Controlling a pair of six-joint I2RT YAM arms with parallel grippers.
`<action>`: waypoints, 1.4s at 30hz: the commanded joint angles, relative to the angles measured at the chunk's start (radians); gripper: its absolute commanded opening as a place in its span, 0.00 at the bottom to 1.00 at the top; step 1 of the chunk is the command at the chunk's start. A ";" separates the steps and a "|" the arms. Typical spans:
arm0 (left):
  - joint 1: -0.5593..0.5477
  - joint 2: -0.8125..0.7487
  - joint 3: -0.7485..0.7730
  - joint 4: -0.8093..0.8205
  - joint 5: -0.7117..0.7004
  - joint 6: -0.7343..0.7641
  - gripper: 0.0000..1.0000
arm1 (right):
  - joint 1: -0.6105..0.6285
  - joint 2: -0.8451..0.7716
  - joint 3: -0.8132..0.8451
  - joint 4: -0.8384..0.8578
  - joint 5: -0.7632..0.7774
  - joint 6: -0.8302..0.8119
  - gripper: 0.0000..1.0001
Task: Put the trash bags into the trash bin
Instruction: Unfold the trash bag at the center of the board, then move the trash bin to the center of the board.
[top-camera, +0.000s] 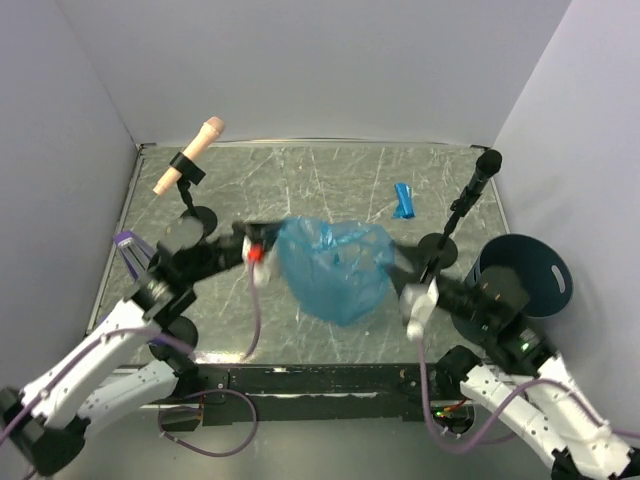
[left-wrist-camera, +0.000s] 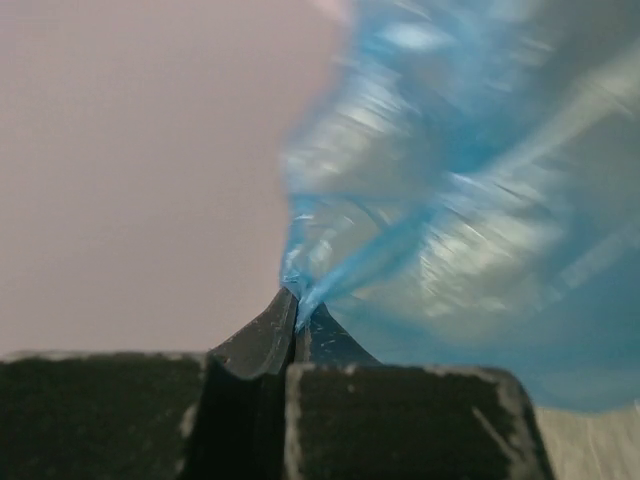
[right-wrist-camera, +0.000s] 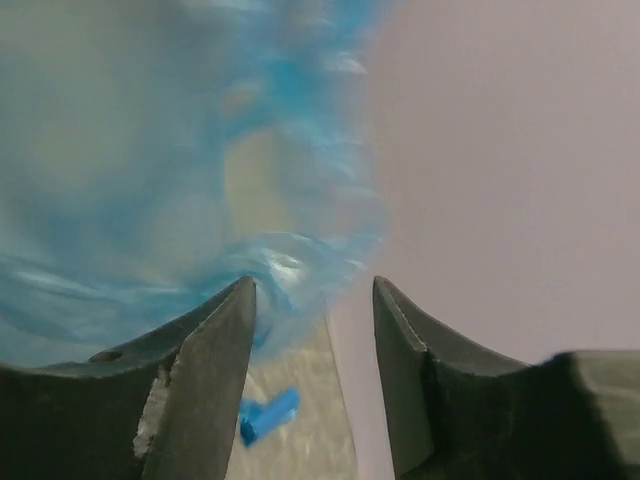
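A large sheet-like blue trash bag (top-camera: 335, 265) hangs spread above the table's middle, between the two arms. My left gripper (top-camera: 262, 245) is shut on its left corner; the left wrist view shows the film (left-wrist-camera: 450, 200) pinched at the closed tips of that gripper (left-wrist-camera: 297, 300). My right gripper (top-camera: 398, 265) is at the bag's right edge and stands open (right-wrist-camera: 313, 290), with blue film (right-wrist-camera: 150, 200) brushing the left finger. A small blue roll (top-camera: 403, 200) (right-wrist-camera: 268, 415) lies on the table further back. The dark trash bin (top-camera: 525, 275) sits at the right, beside the right arm.
A stand with a beige microphone (top-camera: 190, 155) is at the back left, its round base (top-camera: 197, 218) near the left arm. A black microphone stand (top-camera: 470, 195) rises between the bag and the bin. White walls enclose the table on three sides.
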 joint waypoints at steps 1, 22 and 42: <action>-0.001 0.170 0.245 0.063 -0.365 -0.483 0.01 | 0.000 0.360 0.431 0.049 0.404 0.557 0.62; 0.002 0.273 0.379 0.112 -0.543 -0.651 0.01 | -0.298 0.341 0.585 -0.776 0.869 0.803 0.68; 0.020 0.405 0.618 0.120 -0.531 -0.700 0.01 | -0.440 0.364 0.498 -0.981 0.544 0.736 0.00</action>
